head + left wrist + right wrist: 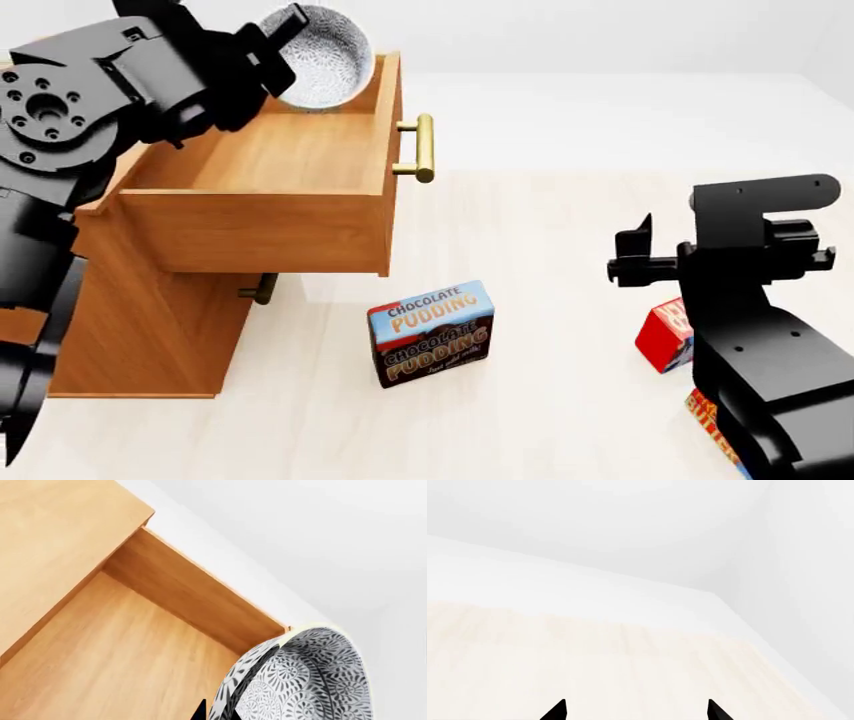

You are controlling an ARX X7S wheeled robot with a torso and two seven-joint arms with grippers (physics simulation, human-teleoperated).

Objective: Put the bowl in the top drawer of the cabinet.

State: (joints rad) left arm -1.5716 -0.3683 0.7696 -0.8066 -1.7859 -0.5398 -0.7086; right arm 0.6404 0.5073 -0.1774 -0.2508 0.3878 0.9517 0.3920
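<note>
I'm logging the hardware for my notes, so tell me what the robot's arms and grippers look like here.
Both arms are matte black and built of blocky, angular segments. The left arm has a round joint housing with a ring of small bolt holes around a central hub. The right arm is squarer, with a flat bracket on top. The right gripper shows two pointed black jaws. No cables or markings are visible.

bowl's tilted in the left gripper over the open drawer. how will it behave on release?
The bowl looks rigid and glazed, so probably slippery and chip-prone. Held on edge above the top drawer, it would likely rock or roll on its round wall before settling.
</note>
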